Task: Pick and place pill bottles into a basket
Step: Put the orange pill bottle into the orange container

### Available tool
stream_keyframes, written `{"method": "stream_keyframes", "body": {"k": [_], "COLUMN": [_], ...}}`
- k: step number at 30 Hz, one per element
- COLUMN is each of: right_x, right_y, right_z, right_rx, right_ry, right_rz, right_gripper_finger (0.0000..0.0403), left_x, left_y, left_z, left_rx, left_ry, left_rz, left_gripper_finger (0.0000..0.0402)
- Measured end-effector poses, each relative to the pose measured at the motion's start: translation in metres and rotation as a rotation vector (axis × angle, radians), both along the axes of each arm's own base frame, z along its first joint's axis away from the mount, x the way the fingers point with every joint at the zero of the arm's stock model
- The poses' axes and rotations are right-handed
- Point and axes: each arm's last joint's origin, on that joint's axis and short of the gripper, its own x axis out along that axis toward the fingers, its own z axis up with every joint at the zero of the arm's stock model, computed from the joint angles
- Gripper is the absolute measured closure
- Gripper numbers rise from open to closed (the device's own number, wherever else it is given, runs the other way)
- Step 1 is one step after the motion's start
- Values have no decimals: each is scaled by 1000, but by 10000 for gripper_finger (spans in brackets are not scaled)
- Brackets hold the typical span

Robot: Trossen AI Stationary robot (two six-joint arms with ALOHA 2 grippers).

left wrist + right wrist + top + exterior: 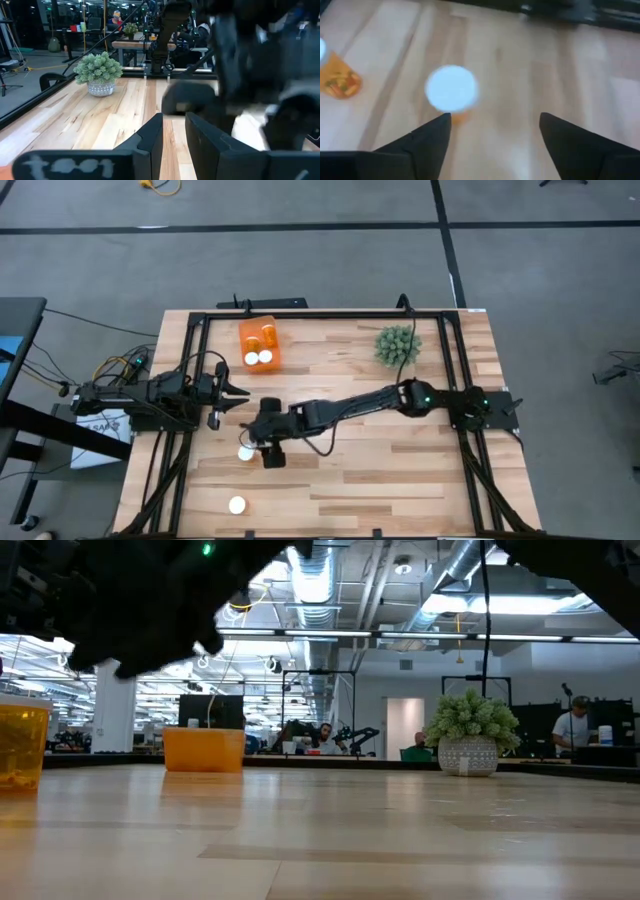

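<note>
The orange basket (pixel 260 345) stands at the table's far left and holds several pill bottles, two of them with white caps up (pixel 258 358); it also shows in the low view (pixel 204 750). One pill bottle (pixel 246 452) stands upright on the table. My right gripper (pixel 268 450) hovers over it, pointing down and open. In the right wrist view the bottle's cap (pixel 451 88) lies just beyond one fingertip, outside the gap (pixel 495 117). Another bottle (pixel 237 505) stands near the front edge. My left gripper (pixel 238 392) waits at the left, slightly open and empty (pixel 173 125).
A green spiky plant in a pot (pixel 397 345) stands at the far right of the table. A dark frame (pixel 320 315) runs around the table's edges. The bottle under my right gripper shows large at the left of the low view (pixel 20 745).
</note>
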Motion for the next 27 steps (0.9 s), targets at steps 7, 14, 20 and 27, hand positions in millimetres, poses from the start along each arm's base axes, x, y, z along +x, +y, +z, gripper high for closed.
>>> {"method": "stream_keyframes", "body": {"k": [7,14,20,27], "right_x": [2,8,13,15], "right_y": [32,26,17,17], "right_z": [-58,-49,-45,-43], "right_rx": [-65,-87,-53,-13], "right_ry": [73,-7,-42,-67], "right_rz": [117,68,40,71], "right_gripper_finger": [71,69,86,92], "left_x": [0,0,0,0], "left_y": [0,0,0,1], "left_z": [0,0,0,0], "left_rx": [0,0,0,0], "left_ry": [0,2,2,2], "left_rz": [3,17,17,18], "left_gripper_finger": [330,330,330,330]}}
